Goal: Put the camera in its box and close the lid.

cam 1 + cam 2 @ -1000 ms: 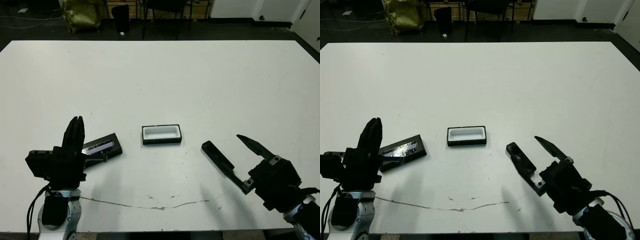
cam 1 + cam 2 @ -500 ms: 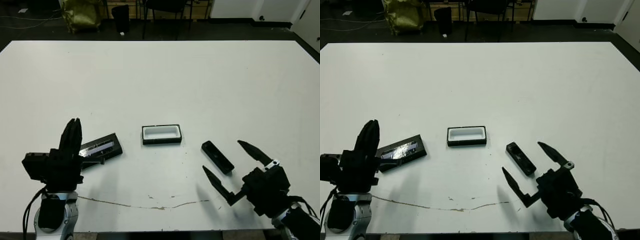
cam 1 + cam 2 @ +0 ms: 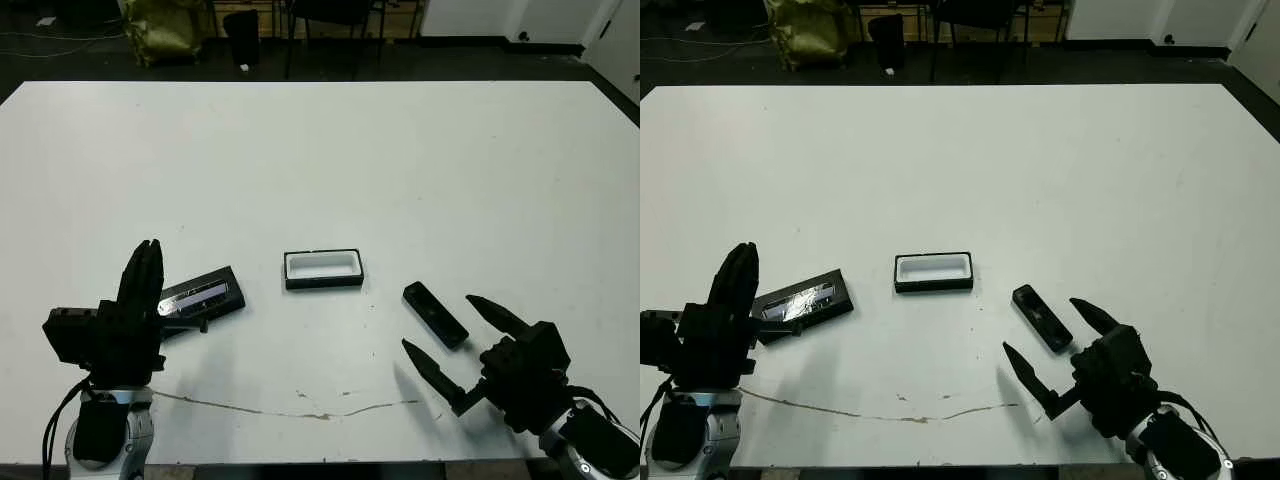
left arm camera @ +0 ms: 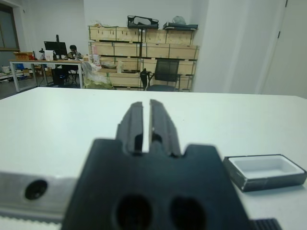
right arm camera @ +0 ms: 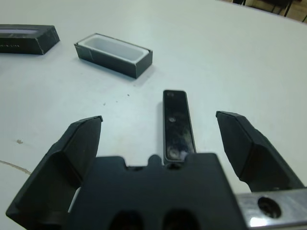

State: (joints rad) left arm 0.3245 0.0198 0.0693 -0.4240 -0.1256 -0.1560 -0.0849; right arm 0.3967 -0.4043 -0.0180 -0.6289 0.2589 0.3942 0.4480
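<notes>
Meanwhile the right gripper (image 3: 458, 345) hangs wide open and empty just short of the camera (image 3: 434, 315), which lies flat near the box (image 3: 322, 269), while the left gripper (image 4: 147, 122) is pressed shut on nothing.

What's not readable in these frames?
- Near end of the camera: right wrist view, hidden behind the right claw's body.
- Lid: head views, near corner covered by the left claw.
- Lid strip print: too small.
</notes>
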